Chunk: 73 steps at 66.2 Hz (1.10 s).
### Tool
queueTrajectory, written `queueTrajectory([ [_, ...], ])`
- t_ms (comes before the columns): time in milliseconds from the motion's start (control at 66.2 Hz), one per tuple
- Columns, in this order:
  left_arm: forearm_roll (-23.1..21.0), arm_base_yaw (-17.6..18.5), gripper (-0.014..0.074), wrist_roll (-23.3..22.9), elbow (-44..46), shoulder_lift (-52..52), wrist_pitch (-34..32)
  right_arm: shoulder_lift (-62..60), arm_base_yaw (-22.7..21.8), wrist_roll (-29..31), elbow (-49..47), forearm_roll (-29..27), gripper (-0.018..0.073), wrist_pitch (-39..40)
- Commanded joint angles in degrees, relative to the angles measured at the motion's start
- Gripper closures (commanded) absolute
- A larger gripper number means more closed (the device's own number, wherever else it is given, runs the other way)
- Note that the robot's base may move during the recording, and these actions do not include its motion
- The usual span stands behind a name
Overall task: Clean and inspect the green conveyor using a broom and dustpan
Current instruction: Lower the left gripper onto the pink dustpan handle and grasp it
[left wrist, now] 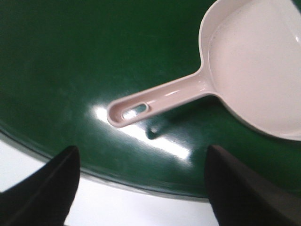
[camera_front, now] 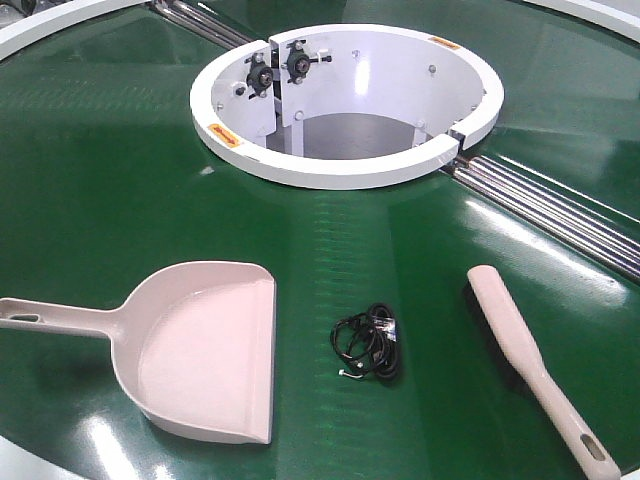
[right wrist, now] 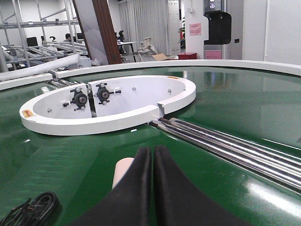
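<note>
The pale beige-pink dustpan (camera_front: 205, 350) lies on the green conveyor (camera_front: 100, 190) at the front left, handle pointing left. The beige broom (camera_front: 520, 350) lies at the front right, handle toward the near edge. In the left wrist view the dustpan handle (left wrist: 155, 101) with its slotted hole lies ahead of my left gripper (left wrist: 141, 188), which is open, above the belt's rim and touching nothing. My right gripper (right wrist: 153, 155) is shut with nothing in it, and the broom's far end (right wrist: 123, 170) peeks out just left of its fingers. Neither gripper shows in the front view.
A coiled black cable (camera_front: 370, 343) lies between dustpan and broom and shows in the right wrist view's corner as the cable (right wrist: 33, 207). The white ring-shaped hub (camera_front: 345, 105) sits behind. Silver rollers (camera_front: 560, 215) run to the right. The belt's white near rim (left wrist: 141, 212) lies under my left gripper.
</note>
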<state>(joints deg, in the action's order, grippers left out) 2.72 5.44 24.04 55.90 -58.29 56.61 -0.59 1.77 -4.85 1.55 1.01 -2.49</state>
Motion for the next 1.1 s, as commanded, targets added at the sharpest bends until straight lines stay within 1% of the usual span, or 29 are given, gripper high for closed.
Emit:
queueTrajectory([
  [0, -0.8, 0.0, 0.0072, 8.2, 4.2, -3.0, -2.7, -1.0, 0.1, 0.2, 1.2, 0.1, 0.0569, 4.2],
  [45, -2.0, 0.0, 0.0072, 11.2, 5.4, -4.7, -2.6, -1.0, 0.1, 0.2, 1.2, 0.1, 0.0569, 4.2],
  [106, -4.9, 0.0, 0.0072, 16.2, 6.7, -6.7, -1.8, -1.0, 0.1, 0.2, 1.2, 0.1, 0.0569, 4.2],
  [181, -9.3, 0.1, 0.0072, 23.5, 7.9, -9.2, -1.3, -1.0, 0.1, 0.2, 1.2, 0.1, 0.0569, 4.2],
  [226, -10.9, 0.2, 0.0072, 28.3, 8.1, -10.7, -0.9, -1.0, 0.1, 0.2, 1.2, 0.1, 0.0569, 4.2],
  [287, -11.4, 0.2, 0.0072, 33.4, 8.1, -12.6, -0.2, -1.0, 0.1, 0.2, 1.2, 0.1, 0.0569, 4.2],
  [332, -11.1, 0.2, 0.0072, 36.4, 8.1, -13.6, 0.1, -1.0, 0.1, 0.2, 1.2, 0.1, 0.0569, 4.2],
  [438, -10.8, 0.2, 0.0072, 44.0, 8.1, -15.1, -0.8, -1.0, 0.1, 0.2, 1.2, 0.1, 0.0569, 4.2],
  [544, -10.9, 0.7, 0.0072, 50.3, 8.1, -15.9, -1.9, -1.0, 0.1, 0.2, 1.2, 0.1, 0.0569, 4.2],
  [619, -10.4, 1.3, 0.0072, 52.9, 8.1, -16.9, -2.0, -1.0, 0.1, 0.2, 1.2, 0.1, 0.0569, 4.2],
  [725, -10.4, 1.9, 0.0072, 54.2, 8.1, -19.1, -2.2, -1.0, 0.1, 0.2, 1.2, 0.1, 0.0569, 4.2],
  [921, -10.3, 2.4, 0.0072, 54.3, 8.1, -24.0, -4.1, -1.0, 0.1, 0.2, 1.2, 0.1, 0.0569, 4.2],
  [1087, -10.2, 2.4, 0.0072, 54.3, 8.1, -27.8, -3.9, -1.0, 0.1, 0.2, 1.2, 0.1, 0.0569, 4.2],
])
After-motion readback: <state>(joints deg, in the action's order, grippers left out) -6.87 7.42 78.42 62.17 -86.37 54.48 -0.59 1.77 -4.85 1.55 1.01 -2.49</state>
